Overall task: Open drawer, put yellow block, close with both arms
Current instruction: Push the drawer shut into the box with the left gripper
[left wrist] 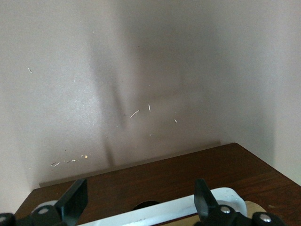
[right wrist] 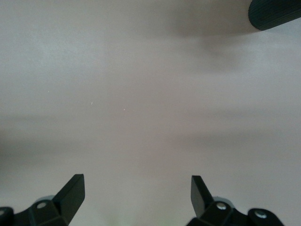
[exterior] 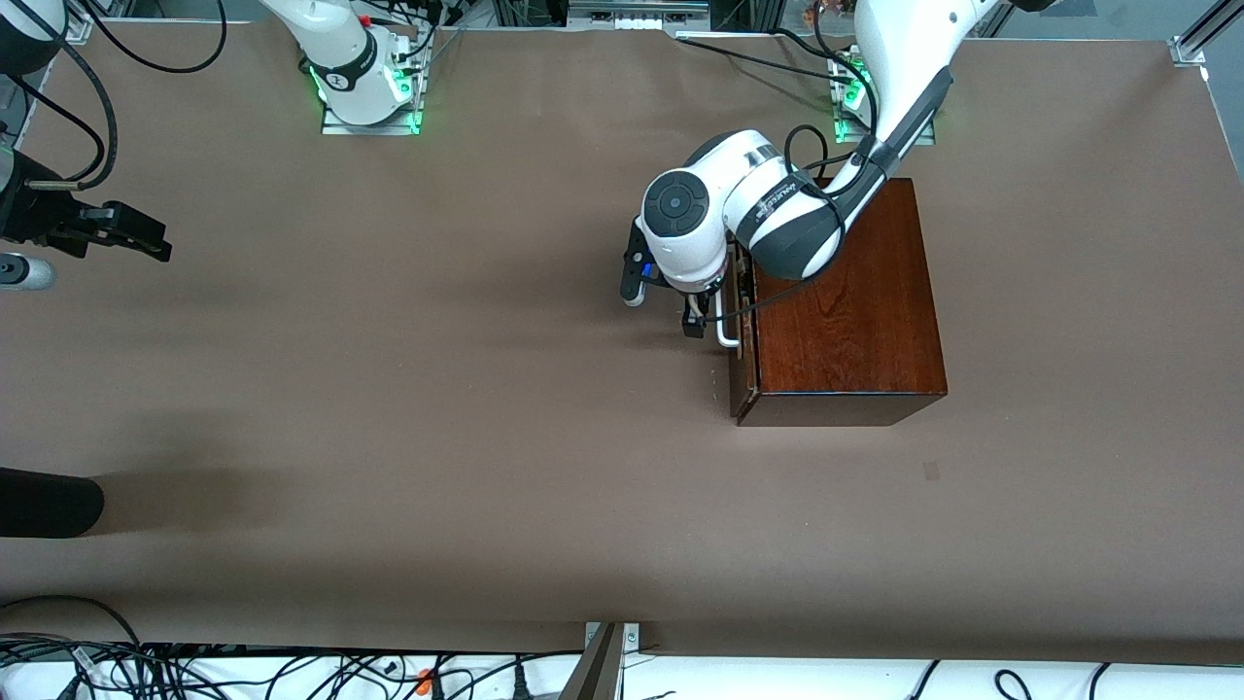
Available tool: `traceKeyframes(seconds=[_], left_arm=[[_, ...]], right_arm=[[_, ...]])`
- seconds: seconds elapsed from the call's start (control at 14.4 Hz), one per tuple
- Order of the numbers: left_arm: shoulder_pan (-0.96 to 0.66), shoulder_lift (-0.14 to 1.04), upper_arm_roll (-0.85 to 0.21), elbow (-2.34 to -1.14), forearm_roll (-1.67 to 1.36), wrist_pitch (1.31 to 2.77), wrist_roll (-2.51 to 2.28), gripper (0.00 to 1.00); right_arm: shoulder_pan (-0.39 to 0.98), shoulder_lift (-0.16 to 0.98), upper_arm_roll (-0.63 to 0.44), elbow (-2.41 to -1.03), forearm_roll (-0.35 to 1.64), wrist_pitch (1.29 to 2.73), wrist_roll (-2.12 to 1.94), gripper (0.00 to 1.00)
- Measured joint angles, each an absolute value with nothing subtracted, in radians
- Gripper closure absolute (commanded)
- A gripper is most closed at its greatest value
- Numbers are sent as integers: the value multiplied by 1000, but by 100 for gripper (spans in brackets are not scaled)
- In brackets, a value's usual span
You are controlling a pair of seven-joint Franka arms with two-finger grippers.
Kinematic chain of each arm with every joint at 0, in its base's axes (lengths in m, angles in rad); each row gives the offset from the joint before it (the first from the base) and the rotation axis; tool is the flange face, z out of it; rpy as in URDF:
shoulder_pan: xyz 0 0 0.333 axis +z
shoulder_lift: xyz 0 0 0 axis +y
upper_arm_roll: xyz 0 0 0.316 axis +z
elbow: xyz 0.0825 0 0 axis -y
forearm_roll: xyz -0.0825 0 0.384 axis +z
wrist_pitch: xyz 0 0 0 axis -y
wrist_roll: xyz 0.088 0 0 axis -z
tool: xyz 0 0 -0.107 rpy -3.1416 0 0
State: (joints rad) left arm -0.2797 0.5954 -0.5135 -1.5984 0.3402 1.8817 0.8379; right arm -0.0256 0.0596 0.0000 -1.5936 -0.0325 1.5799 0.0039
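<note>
The dark wooden box (exterior: 846, 301) stands toward the left arm's end of the table. Its drawer (exterior: 742, 335) has a reddish-brown front (left wrist: 155, 181) and a white handle (exterior: 725, 335), and I cannot tell whether it is fully shut or slightly ajar. My left gripper (exterior: 695, 324) is right at that handle. In the left wrist view the left gripper (left wrist: 139, 188) is open, with its black fingers (left wrist: 75, 200) on either side of the white handle (left wrist: 178, 209), not touching it. My right gripper (exterior: 146, 238) waits at the right arm's end of the table, open (right wrist: 137, 193) over bare tabletop. The yellow block is out of view.
A black rounded object (exterior: 49, 503) juts in over the table edge at the right arm's end, and also shows in the right wrist view (right wrist: 275, 14). The grey-white cylinder (exterior: 24, 272) by the right gripper is part of the right arm. Cables (exterior: 243, 671) run along the table edge nearest the front camera.
</note>
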Motion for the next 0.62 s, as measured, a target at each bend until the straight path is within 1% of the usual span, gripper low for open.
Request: traceKeyframes(seconds=[0.62], left_arm=[[-258, 594, -514, -1593, 340, 1870, 838, 0]], right_arm=[[-26, 60, 0, -1594, -32, 1585, 4, 0]])
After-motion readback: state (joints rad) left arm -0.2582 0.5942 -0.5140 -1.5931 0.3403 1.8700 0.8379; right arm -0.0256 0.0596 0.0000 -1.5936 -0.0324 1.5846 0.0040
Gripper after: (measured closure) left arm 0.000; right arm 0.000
